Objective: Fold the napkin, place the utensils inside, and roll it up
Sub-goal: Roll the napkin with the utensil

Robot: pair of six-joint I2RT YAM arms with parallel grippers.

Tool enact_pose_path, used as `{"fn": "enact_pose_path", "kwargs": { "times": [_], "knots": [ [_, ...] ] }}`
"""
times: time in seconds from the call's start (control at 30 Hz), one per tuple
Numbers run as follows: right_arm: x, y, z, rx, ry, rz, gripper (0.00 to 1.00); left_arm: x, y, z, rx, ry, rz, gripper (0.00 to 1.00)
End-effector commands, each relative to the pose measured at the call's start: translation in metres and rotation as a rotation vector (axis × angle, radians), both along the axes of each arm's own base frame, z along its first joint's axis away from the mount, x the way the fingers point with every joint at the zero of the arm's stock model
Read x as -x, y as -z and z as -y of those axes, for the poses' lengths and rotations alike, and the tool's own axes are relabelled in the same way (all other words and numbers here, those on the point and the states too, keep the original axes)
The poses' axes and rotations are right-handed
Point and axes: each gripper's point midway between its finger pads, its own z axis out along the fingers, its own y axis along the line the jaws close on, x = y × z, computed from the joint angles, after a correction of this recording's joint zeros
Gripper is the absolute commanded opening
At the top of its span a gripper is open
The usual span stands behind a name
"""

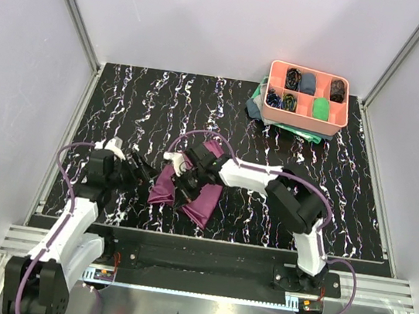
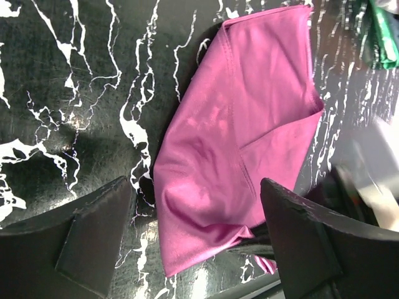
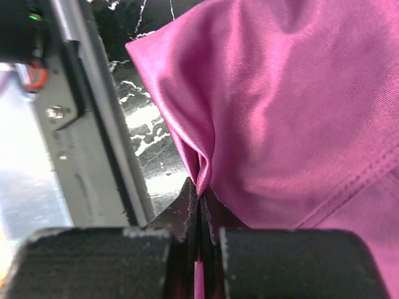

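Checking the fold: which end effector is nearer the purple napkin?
Right. The right end effector is shut on the napkin; the left end effector is open at its left edge.

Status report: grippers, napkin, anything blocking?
Left gripper open, aimed at the napkin. Right gripper shut on a napkin fold. No utensils in view. Pink tray far off, not blocking.

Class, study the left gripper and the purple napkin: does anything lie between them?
Nothing visible does. The left gripper is open, and the napkin lies on the table directly ahead of it. The right gripper is shut on a fold of the napkin, not in between.
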Motion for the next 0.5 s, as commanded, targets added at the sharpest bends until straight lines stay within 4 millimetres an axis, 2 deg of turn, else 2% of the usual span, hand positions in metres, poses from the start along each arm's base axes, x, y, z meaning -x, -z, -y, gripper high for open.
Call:
{"fn": "enact_pose_path", "kwargs": {
  "times": [0.0, 0.17, 0.27, 0.47],
  "knots": [
    [0.008, -0.016, -0.004, -0.082, -0.035, -0.259, 0.00, -0.003, -0.013, 0.002, -0.021, 0.029, 0.116, 0.84],
    [-0.003, -0.011, -0.002, -0.103, -0.024, -0.350, 0.00, 0.008, -0.012, 0.013, -0.013, 0.056, 0.094, 0.83],
    [-0.008, -0.006, 0.000, -0.108, -0.015, -0.398, 0.00, 0.023, -0.003, 0.016, -0.009, 0.048, 0.009, 0.83],
    [-0.017, 0.005, -0.001, -0.107, 0.007, -0.482, 0.00, 0.048, -0.006, 0.036, -0.002, 0.109, -0.053, 0.83]
  ]
}}
